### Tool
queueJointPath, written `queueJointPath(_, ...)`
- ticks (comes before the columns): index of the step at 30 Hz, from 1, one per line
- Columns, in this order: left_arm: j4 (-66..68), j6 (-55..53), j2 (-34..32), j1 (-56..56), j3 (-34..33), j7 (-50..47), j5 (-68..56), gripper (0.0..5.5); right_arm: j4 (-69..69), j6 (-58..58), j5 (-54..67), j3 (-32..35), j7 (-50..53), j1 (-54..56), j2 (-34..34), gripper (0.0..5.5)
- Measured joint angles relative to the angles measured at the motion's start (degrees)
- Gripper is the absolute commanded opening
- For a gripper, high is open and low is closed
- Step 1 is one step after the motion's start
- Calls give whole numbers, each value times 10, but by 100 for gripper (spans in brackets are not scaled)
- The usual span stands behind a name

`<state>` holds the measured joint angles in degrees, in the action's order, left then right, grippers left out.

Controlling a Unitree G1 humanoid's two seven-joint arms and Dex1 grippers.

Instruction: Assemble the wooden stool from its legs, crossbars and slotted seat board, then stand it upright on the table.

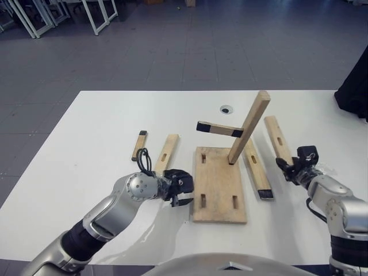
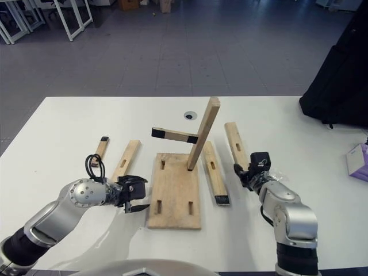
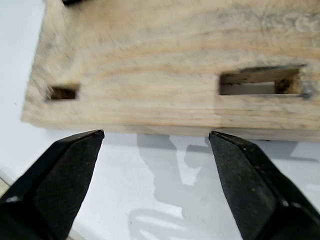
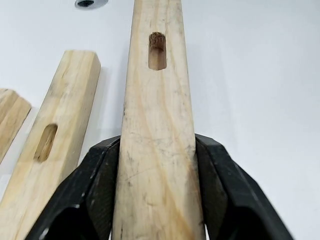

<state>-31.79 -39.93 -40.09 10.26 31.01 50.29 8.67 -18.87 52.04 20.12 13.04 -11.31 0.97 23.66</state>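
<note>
Wooden stool [image 1: 230,158], how far along?

Early. The seat board [image 1: 218,192] lies flat mid-counter [image 1: 86,144]. One leg [image 1: 250,126] stands in its far right slot, leaning to the right rather than plumb. Can't tell if it is fully seated. A black-tipped crossbar [image 1: 219,130] juts from that leg to the left, off the surface.

And the rest?

Three slots show open in the board. Loose parts:
- A second leg [image 1: 256,169] lies just beside the board's right edge, black tip nearest the robot.
- A third leg [image 4: 157,75] is further right.
- A slotted piece [image 1: 167,150], likely the fourth leg, lies left of the board.
- A short dark-ended bar [image 1: 140,145] lies just beyond that.

Pincers?

The right pincer [image 4: 157,140] is clamped across the near end of the third leg, one finger on each side face. The leg appears to be just off the counter.

The left pincer [image 3: 156,137] is spread wide, gripping nothing. It sits just off the board's near left edge, not touching the wood.

What's left, by your reckoning?

Most of it:
- Plant three legs.
- Fit the short bar, and the free end of the standing crossbar.
- Turn the stool over onto its feet.

Roughly a quarter done, at a guess.
</note>
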Motion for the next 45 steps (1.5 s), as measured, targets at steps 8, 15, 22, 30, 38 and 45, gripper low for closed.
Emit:
queueJointPath(8, -36, -93, 25, -35, -207, 22, -165, 390, -2, 3, 90, 98, -45, 116, 19, 203)
queueJointPath(15, 24, -245, 164, 27, -469, 38, -595, 390, -34, 70, 514, 191, -68, 227, 21, 203)
queueJointPath(22, 179, -301, 192, 157, -536, -83, -867, 390, -97, 68, 800, 35, -26, 235, 20, 203)
queueJointPath(30, 202, -308, 169, 167, -508, -127, -964, 390, -95, 59, 790, -49, -41, 219, 47, 203)
queueJointPath(38, 202, -292, 161, 168, -467, -159, -1018, 390, -86, 59, 694, -122, -108, 219, 68, 203)
queueJointPath(45, 202, -285, 146, 161, -446, -181, -1038, 305, -94, 47, 604, -151, -175, 218, 77, 202)
